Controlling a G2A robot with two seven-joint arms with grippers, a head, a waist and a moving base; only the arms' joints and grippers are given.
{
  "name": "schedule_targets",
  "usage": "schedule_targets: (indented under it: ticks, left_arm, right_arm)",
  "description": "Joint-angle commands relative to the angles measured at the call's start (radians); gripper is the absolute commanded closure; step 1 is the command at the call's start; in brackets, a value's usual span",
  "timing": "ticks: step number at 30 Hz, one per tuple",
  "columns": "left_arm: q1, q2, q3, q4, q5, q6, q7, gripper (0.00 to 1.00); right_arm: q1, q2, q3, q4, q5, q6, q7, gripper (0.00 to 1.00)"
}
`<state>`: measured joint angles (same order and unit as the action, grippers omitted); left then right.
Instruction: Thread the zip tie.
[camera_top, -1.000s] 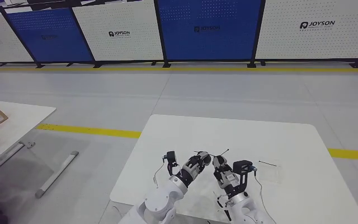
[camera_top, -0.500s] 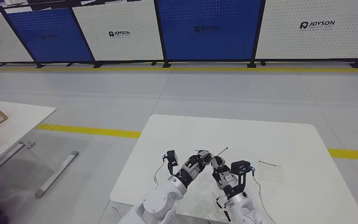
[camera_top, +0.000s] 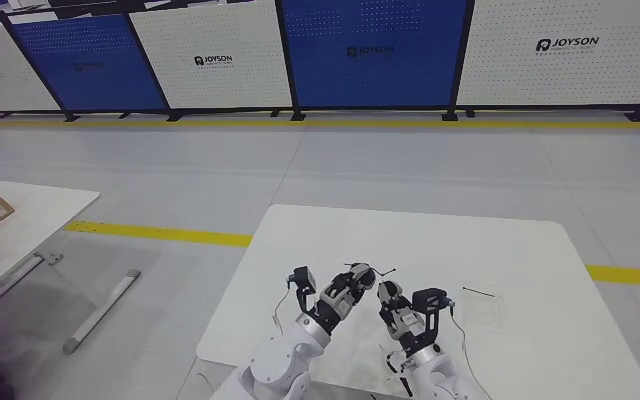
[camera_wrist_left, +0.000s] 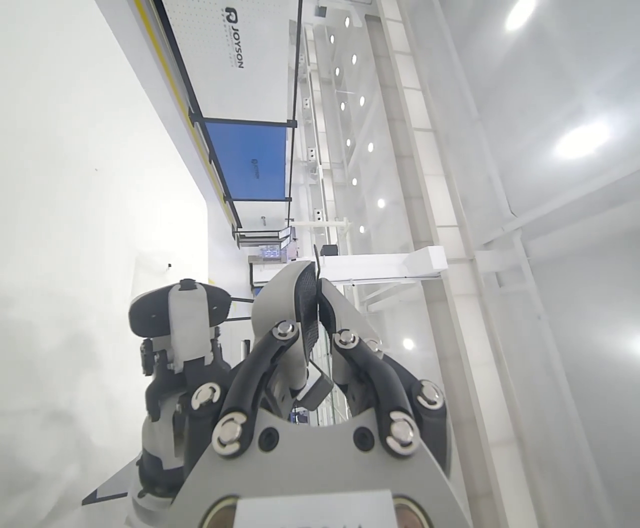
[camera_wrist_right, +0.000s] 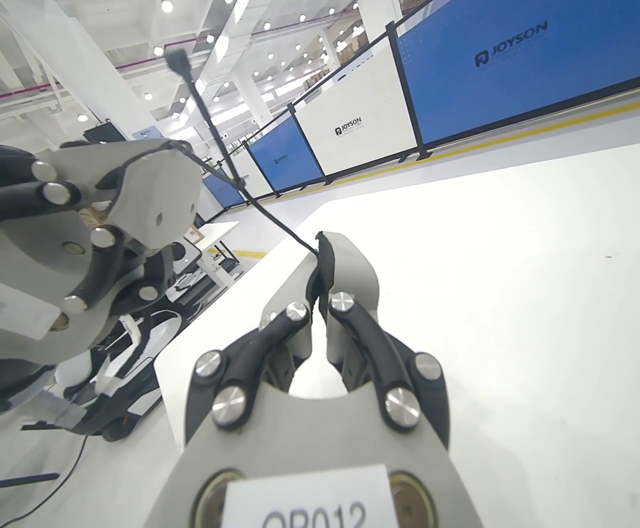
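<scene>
Black and thin, the plastic zip tie (camera_wrist_right: 220, 145) is up in the air above the flat white worktop (camera_top: 500, 250), between the two pincers. The right pincer (camera_wrist_right: 320, 245) is squeezed tight on one end of it. From there the strip goes up to its small square head (camera_wrist_right: 177, 60). The head sticks out free, and I can see nothing poked through it.

The left pincer (camera_wrist_left: 317, 272) is pressed together too, with a tiny black bit poking out at its tips. In the right wrist view a thinner black strand (camera_wrist_right: 210, 166) runs from the left pincer and meets the strip partway along. It looks to be part of another tie.

I think the picking up is done, since both pincers have a hold. The threading looks done. An end has gone through the little head where the strands meet and been pulled through.

A spare tie (camera_top: 478, 292), thin and black, lies on the worktop off to the right.

A white paper label (camera_wrist_right: 310, 495) with dark letters and numbers sits on the right pincer's wrist. It is cut off at the edge. The blue and white wall panels (camera_top: 370, 50) at the back each carry a logo and a word.
</scene>
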<state>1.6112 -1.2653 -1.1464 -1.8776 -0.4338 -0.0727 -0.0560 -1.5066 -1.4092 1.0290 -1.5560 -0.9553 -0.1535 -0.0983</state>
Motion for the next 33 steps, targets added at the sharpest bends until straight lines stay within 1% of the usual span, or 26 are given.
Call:
schedule_targets:
  ticks: [1,8,13,20,21,22,25,27,29,33]
  left_arm:
    - [0.005,0.001,-0.005,-0.006,-0.003,-0.009,-0.003,1.00]
    - [0.030,0.004,-0.020,-0.034,-0.007,-0.034,-0.021,1.00]
    - [0.048,0.006,-0.021,-0.054,0.006,-0.050,-0.032,1.00]
    - [0.059,0.007,-0.020,-0.061,0.016,-0.054,-0.034,1.00]
    - [0.058,0.007,-0.019,-0.059,0.017,-0.050,-0.030,1.00]
    - [0.055,0.007,-0.019,-0.056,0.017,-0.044,-0.025,1.00]
    - [0.039,0.005,-0.016,-0.038,0.005,-0.022,-0.010,1.00]
    - [0.025,0.003,-0.017,-0.023,-0.009,-0.009,0.000,1.00]
    - [0.016,0.002,-0.018,-0.012,-0.020,-0.005,0.009,1.00]
    - [0.005,0.000,-0.025,0.009,-0.032,0.003,0.028,1.00]
  right_arm:
    - [0.000,0.000,0.001,0.002,0.002,-0.002,0.001,1.00]
    - [0.002,0.001,0.000,0.014,0.005,-0.006,-0.004,1.00]
    - [0.005,0.001,-0.001,0.019,0.008,-0.009,-0.006,1.00]
    - [0.006,0.001,-0.003,0.021,0.017,-0.016,-0.012,1.00]
    - [0.005,0.000,-0.002,0.021,0.029,-0.022,-0.013,0.95]
    - [0.006,0.001,0.000,0.022,0.037,-0.028,-0.011,0.00]
    - [0.001,0.001,0.012,0.015,0.068,-0.038,-0.022,0.00]
    - [-0.014,0.003,0.031,0.001,0.093,-0.048,-0.056,0.00]
    - [-0.035,0.007,0.054,-0.012,0.118,-0.078,-0.085,0.00]
    - [-0.104,0.021,0.131,-0.068,0.160,-0.141,-0.164,0.00]
